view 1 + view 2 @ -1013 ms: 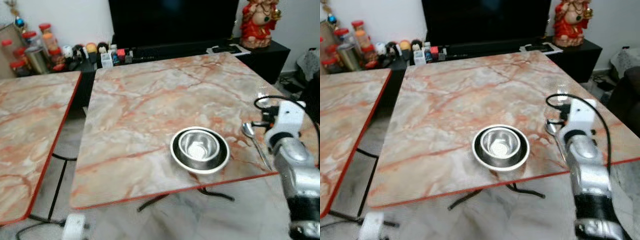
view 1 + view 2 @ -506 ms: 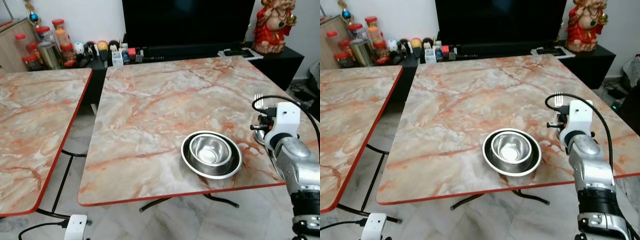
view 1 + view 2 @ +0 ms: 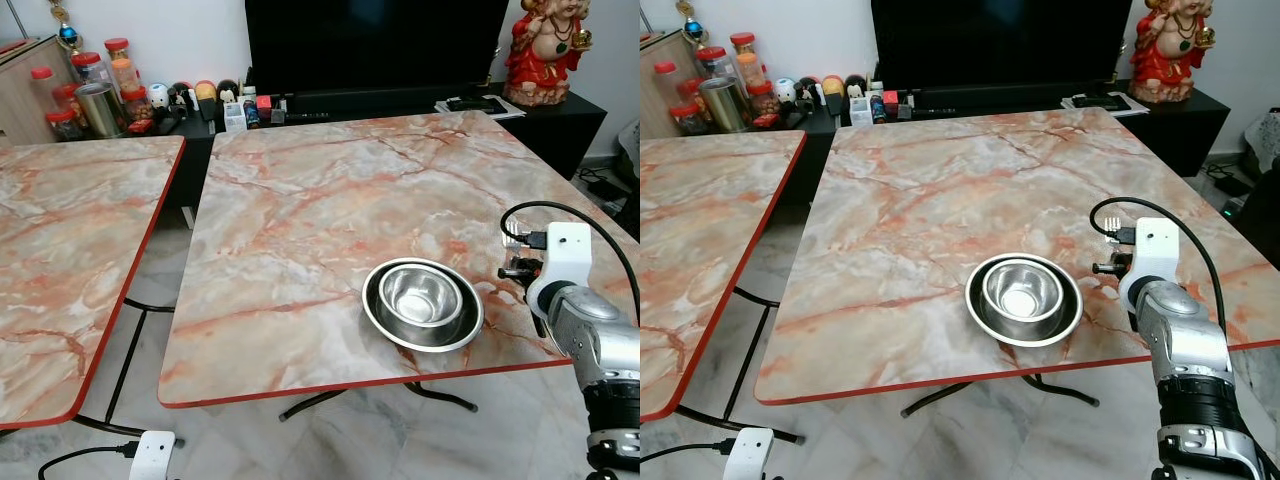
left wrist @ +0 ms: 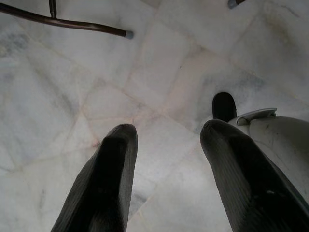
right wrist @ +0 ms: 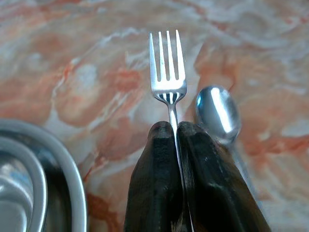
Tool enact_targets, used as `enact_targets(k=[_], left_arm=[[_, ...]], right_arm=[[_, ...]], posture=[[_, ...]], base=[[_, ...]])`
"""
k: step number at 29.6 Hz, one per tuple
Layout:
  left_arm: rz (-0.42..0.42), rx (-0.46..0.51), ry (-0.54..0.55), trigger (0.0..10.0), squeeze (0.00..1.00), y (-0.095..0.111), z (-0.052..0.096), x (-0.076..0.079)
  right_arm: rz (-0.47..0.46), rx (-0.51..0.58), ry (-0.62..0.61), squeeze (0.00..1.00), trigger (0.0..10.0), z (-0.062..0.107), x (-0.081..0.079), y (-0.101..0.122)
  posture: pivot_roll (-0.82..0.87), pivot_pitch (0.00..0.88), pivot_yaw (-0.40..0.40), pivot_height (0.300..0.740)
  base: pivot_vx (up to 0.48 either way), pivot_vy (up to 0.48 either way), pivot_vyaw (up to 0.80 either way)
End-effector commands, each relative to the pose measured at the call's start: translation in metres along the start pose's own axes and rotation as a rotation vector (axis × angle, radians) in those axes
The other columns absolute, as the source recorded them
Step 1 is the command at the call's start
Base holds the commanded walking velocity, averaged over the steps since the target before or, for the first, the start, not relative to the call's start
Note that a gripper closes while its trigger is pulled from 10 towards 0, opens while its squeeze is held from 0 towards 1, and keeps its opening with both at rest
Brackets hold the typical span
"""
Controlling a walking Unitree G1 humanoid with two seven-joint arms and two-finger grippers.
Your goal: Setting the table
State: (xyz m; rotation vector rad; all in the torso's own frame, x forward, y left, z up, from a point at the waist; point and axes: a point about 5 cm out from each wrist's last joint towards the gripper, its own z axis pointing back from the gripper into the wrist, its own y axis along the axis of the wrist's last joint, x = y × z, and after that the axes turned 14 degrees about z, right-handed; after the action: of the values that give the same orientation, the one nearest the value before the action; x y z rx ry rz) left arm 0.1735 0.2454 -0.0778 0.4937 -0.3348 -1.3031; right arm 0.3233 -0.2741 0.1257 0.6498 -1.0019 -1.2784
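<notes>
Steel four-tined fork point(image 5: 168, 72) was pinched by its thin handle in our right gripper point(image 5: 175, 133), tines over marble table point(image 3: 300, 220) beside shiny steel spoon point(image 5: 218, 112), right of round steel plate point(image 3: 423, 306). We judged fork light, stiff, slippery; neck grip suited. Left gripper point(image 4: 166, 145) hung apart, holding nothing.

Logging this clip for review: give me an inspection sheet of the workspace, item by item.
Surface: marble-pattern table with red edge; a second like table on the robot's left.
Job's things: steel bowl nested in a steel plate near the front edge; fork held in the right gripper; spoon lying on the table beside it.
Clutter: nothing seen on the tables.
Grippers: right gripper shut on the fork, to the right of the plate; left gripper open, over the floor.
Cables: black cable looping over the right wrist.
Surroundings: TV, jars, red figurine, tiled floor.
</notes>
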Motion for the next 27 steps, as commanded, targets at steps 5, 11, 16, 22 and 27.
enact_targets(k=[5,11,16,22,27], left_arm=[[-0.014,-0.013,-0.003,10.0,0.0,0.001,0.0,-0.001],[-0.025,-0.013,-0.008,10.0,0.0,0.002,0.0,0.0],[-0.025,-0.01,-0.008,10.0,0.0,0.003,0.0,0.001],[-0.024,-0.012,-0.008,10.0,0.0,0.003,0.0,0.0],[-0.025,-0.012,-0.007,10.0,0.0,0.003,0.0,0.0]], right_arm=[[-0.052,0.071,0.007,0.0,10.0,0.01,-0.008,0.004],[-0.042,0.096,0.022,0.0,10.0,0.017,-0.012,0.006],[-0.021,0.088,0.015,0.0,10.0,0.02,-0.006,0.001],[-0.025,0.07,0.01,0.0,10.0,0.022,-0.003,-0.007],[-0.036,0.064,0.034,0.0,10.0,0.021,-0.008,-0.01]], posture=[[-0.01,0.032,0.013,0.74],[-0.02,0.043,0.015,0.74],[-0.02,0.052,0.017,0.74],[-0.02,0.055,0.016,0.74],[-0.02,0.061,0.016,0.74]], base=[[0.0,0.0,0.0],[0.0,0.0,0.0],[0.0,0.0,0.0],[0.0,0.0,0.0],[0.0,0.0,0.0]])
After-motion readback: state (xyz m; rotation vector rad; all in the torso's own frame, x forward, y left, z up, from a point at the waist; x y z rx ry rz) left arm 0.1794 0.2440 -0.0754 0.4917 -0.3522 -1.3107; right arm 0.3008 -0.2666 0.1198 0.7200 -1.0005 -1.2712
